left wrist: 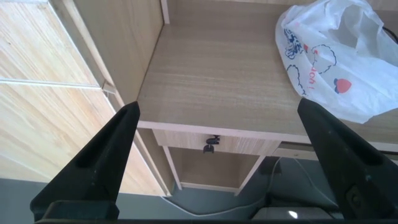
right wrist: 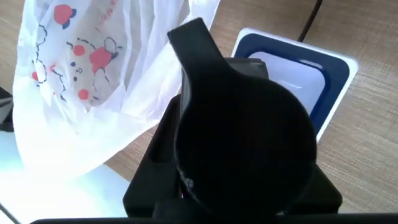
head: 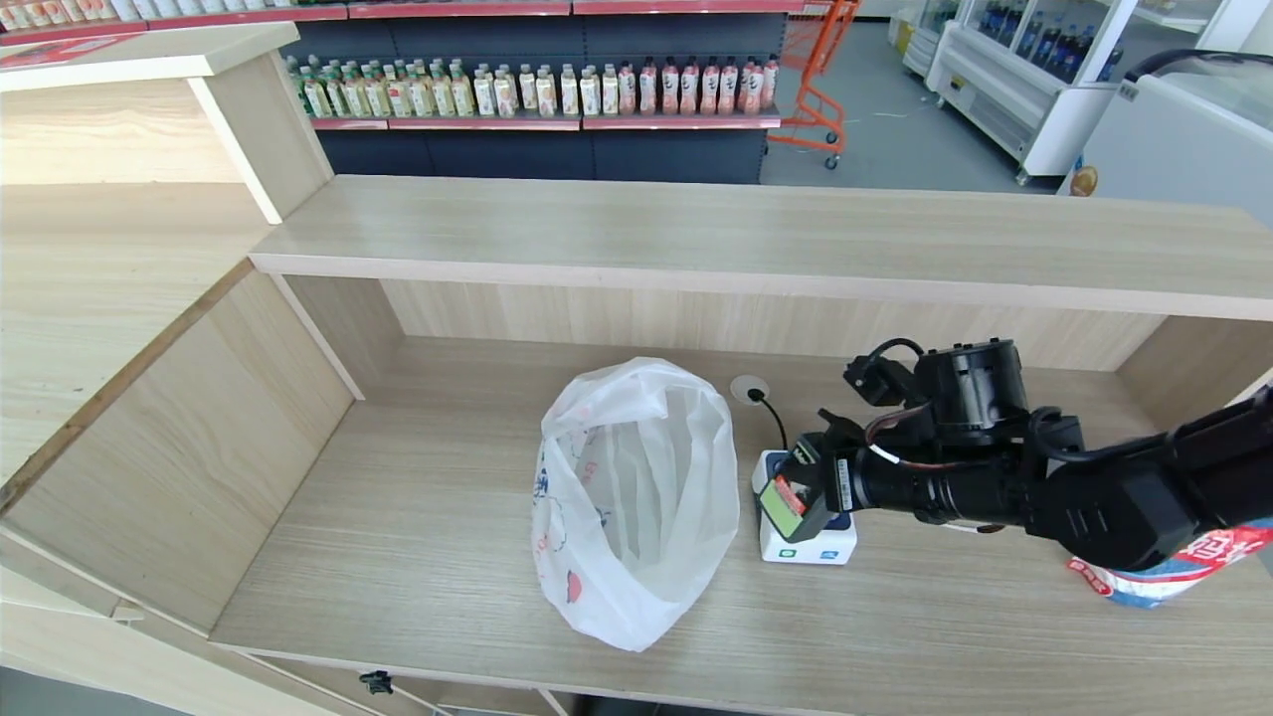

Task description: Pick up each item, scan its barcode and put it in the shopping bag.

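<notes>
Right gripper (head: 799, 489) was clamped on a small green-and-red packet (head: 782, 502), holding it just above the barcode scanner (head: 811, 545) and close beside the white shopping bag (head: 636, 497). The packet looked thick and solid, probably a rigid pack. It'd crush or slip easily, so grip across the flat faces near the middle, moderate force. Bag mouth was open; the thin film would likely shift if bumped. A red-and-blue packet (head: 1174, 579) lay on the counter (head: 398, 537) under the right arm. Left gripper (left wrist: 217, 109) was spread wide, empty, near the counter's front edge.
</notes>
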### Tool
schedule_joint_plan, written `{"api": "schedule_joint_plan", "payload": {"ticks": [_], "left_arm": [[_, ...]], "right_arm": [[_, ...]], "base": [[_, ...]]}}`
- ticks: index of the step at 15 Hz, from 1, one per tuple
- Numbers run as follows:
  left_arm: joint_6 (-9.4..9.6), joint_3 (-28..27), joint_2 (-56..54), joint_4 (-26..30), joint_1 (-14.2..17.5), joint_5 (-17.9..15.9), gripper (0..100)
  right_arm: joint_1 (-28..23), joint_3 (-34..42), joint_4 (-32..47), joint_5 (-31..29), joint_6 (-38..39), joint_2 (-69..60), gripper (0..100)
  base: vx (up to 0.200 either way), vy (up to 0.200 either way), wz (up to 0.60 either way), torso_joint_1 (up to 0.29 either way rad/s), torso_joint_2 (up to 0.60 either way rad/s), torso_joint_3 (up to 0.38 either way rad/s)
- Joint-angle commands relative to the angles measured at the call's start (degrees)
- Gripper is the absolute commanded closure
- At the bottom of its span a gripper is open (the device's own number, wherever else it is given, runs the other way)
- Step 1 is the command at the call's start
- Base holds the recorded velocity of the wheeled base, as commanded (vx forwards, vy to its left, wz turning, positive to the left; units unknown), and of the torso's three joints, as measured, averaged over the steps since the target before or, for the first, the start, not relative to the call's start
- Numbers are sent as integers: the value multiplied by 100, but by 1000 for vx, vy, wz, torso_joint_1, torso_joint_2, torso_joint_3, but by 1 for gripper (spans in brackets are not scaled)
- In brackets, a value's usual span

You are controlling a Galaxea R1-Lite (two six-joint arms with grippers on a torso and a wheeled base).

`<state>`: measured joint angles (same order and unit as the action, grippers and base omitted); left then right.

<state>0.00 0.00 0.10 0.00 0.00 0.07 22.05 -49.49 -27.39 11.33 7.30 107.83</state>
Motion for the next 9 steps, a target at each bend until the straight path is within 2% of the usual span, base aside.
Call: {"api": "schedule_joint_plan", "payload": {"ticks": [1,7,9], "left_arm": [[0,0,-1,0,0,1,0],[0,0,-1,0,0,1,0],[0,0,-1,0,0,1,0]], "right_arm": [[10,-8,-223,-113,-27,344,100],[18,-16,-319,-201,70,160,100],[27,19,-249,-166,913,-596,100]], "base": [[0,0,0,0,0,0],[0,0,0,0,0,0],[0,0,0,0,0,0]]}}
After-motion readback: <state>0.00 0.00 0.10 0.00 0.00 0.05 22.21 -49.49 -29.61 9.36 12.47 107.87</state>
